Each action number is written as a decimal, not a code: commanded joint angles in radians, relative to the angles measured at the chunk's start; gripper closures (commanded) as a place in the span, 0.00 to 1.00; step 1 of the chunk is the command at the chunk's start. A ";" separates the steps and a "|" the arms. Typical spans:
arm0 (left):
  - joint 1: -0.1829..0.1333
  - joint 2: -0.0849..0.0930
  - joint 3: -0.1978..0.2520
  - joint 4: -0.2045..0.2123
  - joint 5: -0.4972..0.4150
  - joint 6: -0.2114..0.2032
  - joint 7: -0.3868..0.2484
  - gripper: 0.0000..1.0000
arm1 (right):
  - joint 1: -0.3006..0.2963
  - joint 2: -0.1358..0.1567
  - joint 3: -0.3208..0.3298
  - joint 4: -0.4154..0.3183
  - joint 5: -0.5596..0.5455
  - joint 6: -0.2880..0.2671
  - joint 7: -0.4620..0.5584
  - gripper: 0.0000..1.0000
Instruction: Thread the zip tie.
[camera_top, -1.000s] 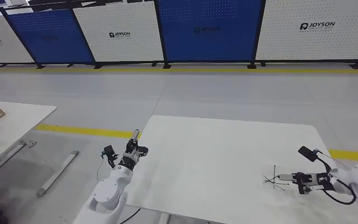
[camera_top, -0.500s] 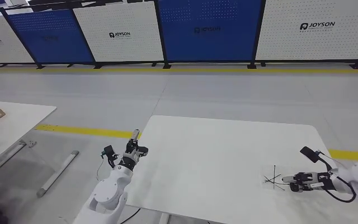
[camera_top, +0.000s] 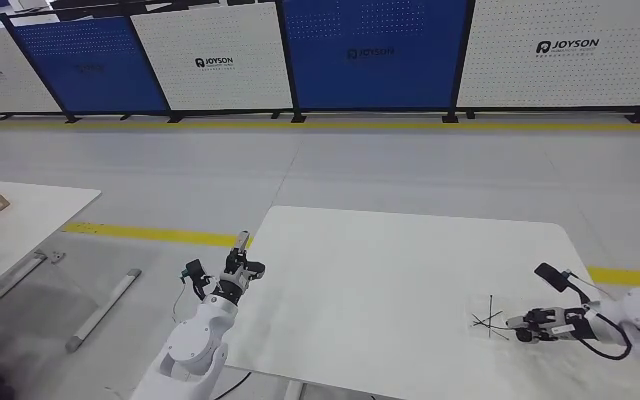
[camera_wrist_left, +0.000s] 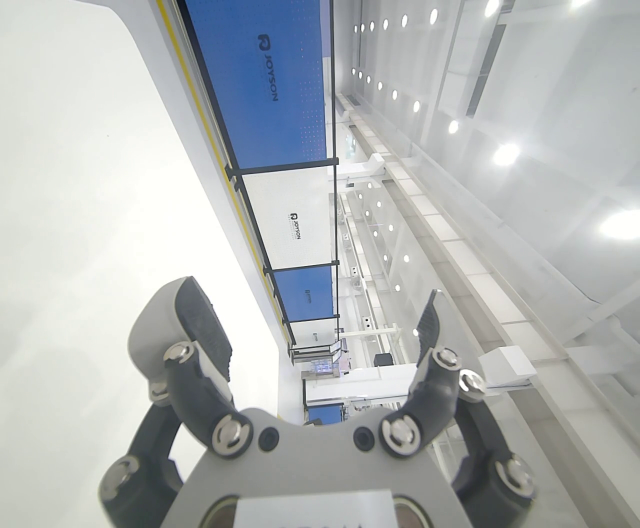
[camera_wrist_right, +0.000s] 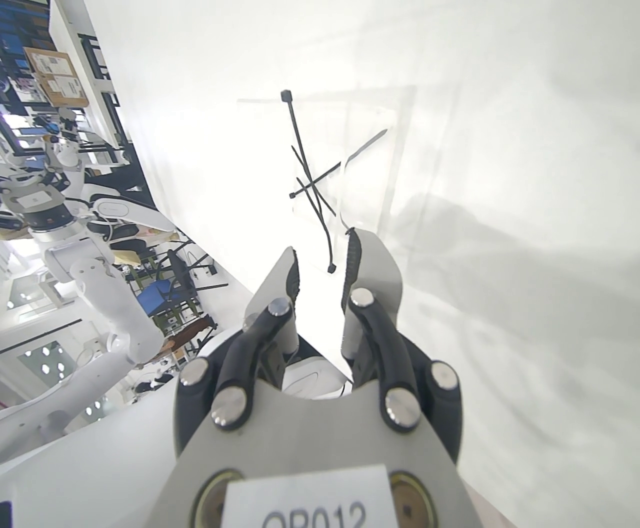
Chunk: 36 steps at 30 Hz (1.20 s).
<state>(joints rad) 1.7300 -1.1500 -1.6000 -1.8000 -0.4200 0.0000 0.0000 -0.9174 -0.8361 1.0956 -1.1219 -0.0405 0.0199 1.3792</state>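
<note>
Several thin black zip ties (camera_top: 488, 320) lie crossed on the white table (camera_top: 400, 290) near its right front corner. In the right wrist view the zip ties (camera_wrist_right: 311, 184) rest on a clear plastic sheet (camera_wrist_right: 380, 150). My right gripper (camera_wrist_right: 322, 259) is low over the table and open by a narrow gap, and the head end of one tie (camera_wrist_right: 331, 269) lies just in front of its fingertips. From above, the right gripper (camera_top: 512, 323) points at the pile from the right. My left gripper (camera_wrist_left: 315, 312) is open and holds nothing. The left gripper (camera_top: 240, 245) stands at the table's left edge, pointing away from the table.
The middle and far parts of the table are bare. A second white table (camera_top: 40, 215) stands off to the left across a floor gap. Blue and white panels (camera_top: 375, 55) line the back of the room.
My right gripper has closed from wide open to a narrow gap, staying low over the table. The left arm has not moved.
</note>
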 joint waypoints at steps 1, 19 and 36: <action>0.000 0.000 0.000 0.000 0.000 0.000 0.000 0.00 | -0.001 0.001 0.001 -0.002 0.000 0.004 0.000 0.81; 0.000 0.000 0.000 0.000 0.000 0.000 0.000 0.00 | -0.003 0.005 0.003 -0.009 -0.007 0.022 -0.001 1.00; 0.000 0.000 0.000 0.000 0.000 0.000 0.000 0.00 | -0.143 0.062 0.216 -0.092 0.115 -0.105 -0.019 1.00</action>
<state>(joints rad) 1.7300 -1.1500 -1.6000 -1.8000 -0.4200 0.0000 0.0000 -1.0381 -0.7810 1.2768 -1.2050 0.0506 -0.0570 1.3543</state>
